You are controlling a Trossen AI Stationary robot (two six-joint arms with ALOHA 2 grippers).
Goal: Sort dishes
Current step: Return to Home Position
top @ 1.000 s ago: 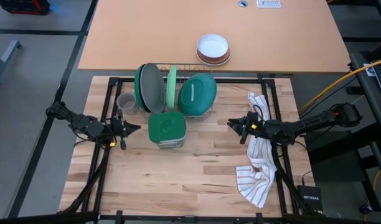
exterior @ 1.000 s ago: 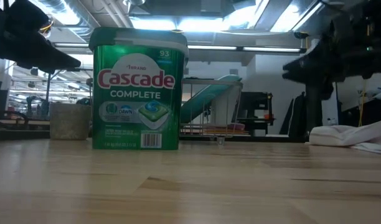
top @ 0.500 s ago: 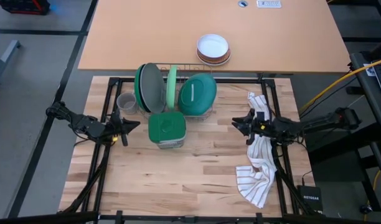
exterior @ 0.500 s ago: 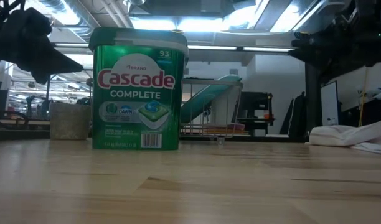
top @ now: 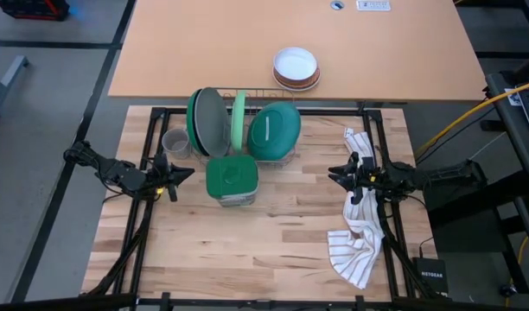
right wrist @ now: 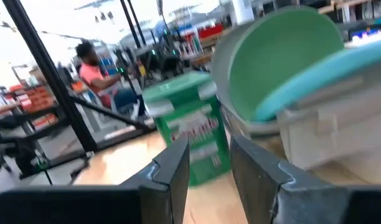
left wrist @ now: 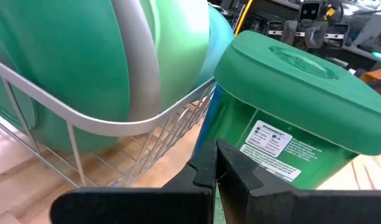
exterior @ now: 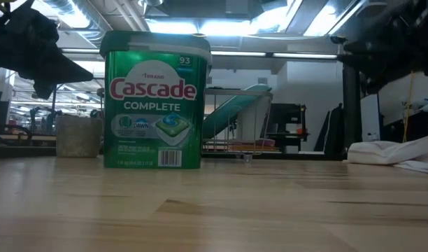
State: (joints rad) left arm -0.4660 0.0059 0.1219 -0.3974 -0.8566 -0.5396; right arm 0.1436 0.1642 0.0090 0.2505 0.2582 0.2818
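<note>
Four plates stand on edge in a wire rack (top: 286, 157): dark green (top: 196, 121), grey (top: 214, 121), light green (top: 239, 119) and teal (top: 274, 131). A small grey mug (top: 175, 142) stands upright on the table left of the rack. My left gripper (top: 188, 175) is shut and empty, hovering left of a green detergent tub (top: 231, 179), near the mug; its wrist view shows the shut fingers (left wrist: 215, 163) before the rack and tub. My right gripper (top: 334, 175) is open and empty, above the towel's far end, right of the rack; it also shows in its wrist view (right wrist: 209, 163).
The green Cascade tub (exterior: 157, 105) stands in front of the rack. A white striped towel (top: 358, 233) lies crumpled at the right. A white bowl on brown-rimmed ones (top: 296, 67) sits on the far table. A person (right wrist: 94, 68) sits in the room beyond.
My right gripper has drawn back toward the table's right edge, away from the rack and tub, still empty. The plates, mug, tub and towel have stayed where they were.
</note>
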